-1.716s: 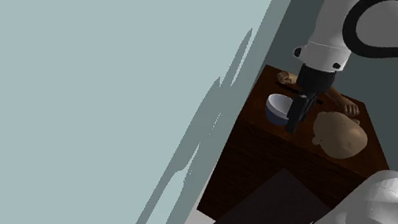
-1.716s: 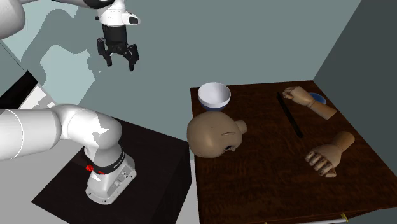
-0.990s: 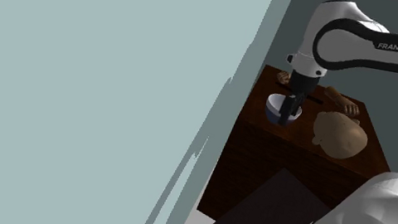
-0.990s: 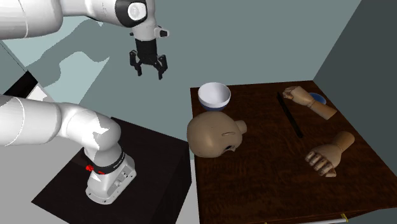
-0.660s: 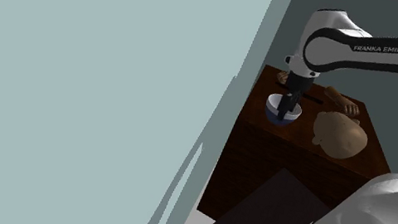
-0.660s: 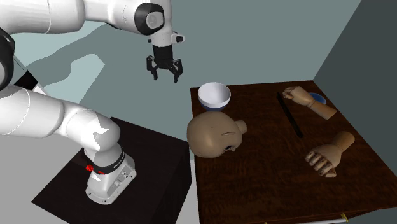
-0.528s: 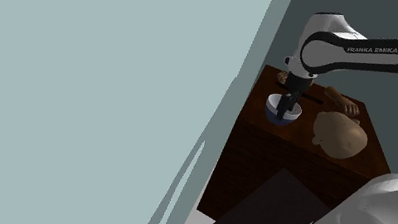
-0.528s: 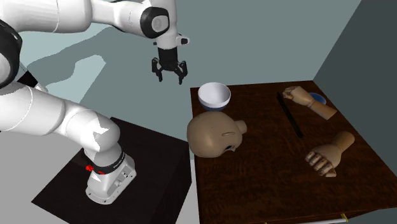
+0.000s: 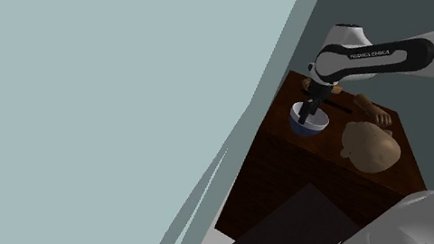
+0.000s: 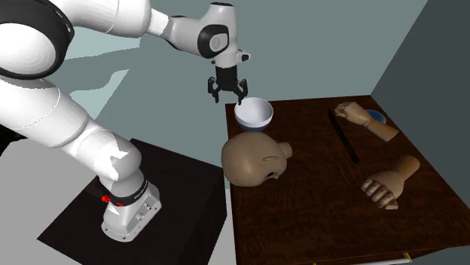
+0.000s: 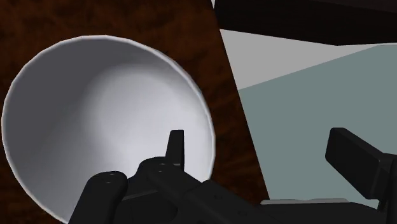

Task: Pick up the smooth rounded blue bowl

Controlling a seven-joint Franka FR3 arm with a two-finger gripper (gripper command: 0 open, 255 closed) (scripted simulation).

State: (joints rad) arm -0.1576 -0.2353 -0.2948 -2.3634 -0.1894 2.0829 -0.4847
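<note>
The bowl [image 10: 253, 113] is round and smooth, white inside and blue outside, and stands at the corner of the dark wooden table [image 10: 316, 207] nearest the robot. It also shows in the shoulder view [image 9: 308, 123] and from above in the wrist view [image 11: 95, 114]. My black gripper [image 10: 228, 97] hangs open just above the bowl's rim on the table-edge side. In the wrist view the gripper [image 11: 264, 153] straddles that rim: one finger [image 11: 176, 143] is over the bowl's inside, the other [image 11: 353, 159] beyond the table edge. Nothing is held.
A tan mannequin head [image 10: 256, 159] lies right beside the bowl. Farther along the table lie a thin black stick [image 10: 343, 135], two wooden hands [image 10: 388, 181] [image 10: 366, 119] and a small blue dish [image 10: 379, 117]. A grey-green wall [image 9: 100, 96] runs close along the table's side.
The arm has swung from above the stand toward the table and come down, bringing the gripper over the bowl's rim. The fingers stay open; the bowl has not moved.
</note>
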